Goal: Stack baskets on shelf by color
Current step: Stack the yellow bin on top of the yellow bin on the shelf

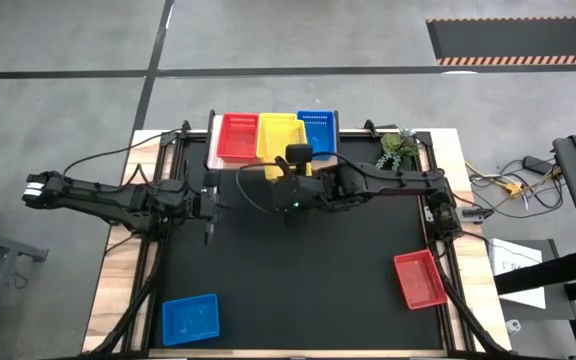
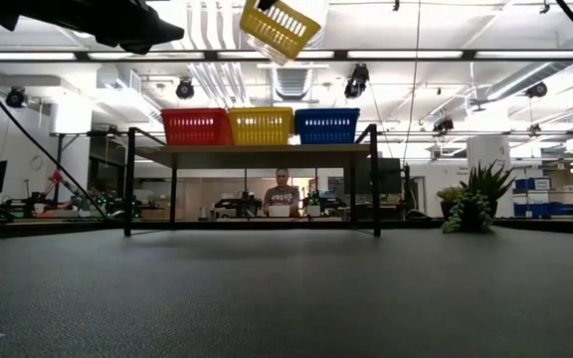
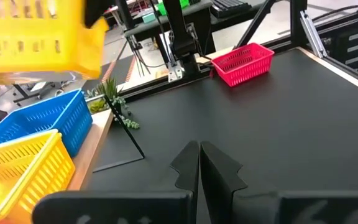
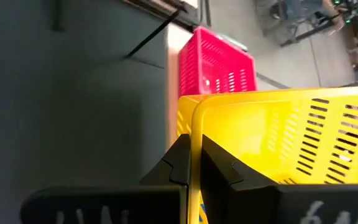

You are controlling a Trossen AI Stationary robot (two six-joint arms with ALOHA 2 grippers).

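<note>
One yellow basket (image 2: pixel 280 27), seemingly tilted, hangs pinched in the right gripper's (image 4: pixel 194 163) jaws.

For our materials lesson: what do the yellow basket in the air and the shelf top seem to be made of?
Yellow basket: probably glossy moulded plastic, with an even colour and slotted walls. Shelf top: seemingly light wood with a matt finish; only its pale edge shows.

Apart from white number-like marks on the right gripper and lettering on a man's shirt, no lettering, label, brand mark or number can be read in any of the four views. The baskets show plain perforated plastic with no print. The nearest thing to a sign is the orange-and-white striped edge (image 1: pixel 521 60) of the dark mat on the floor beyond the table, and it carries no words.
</note>
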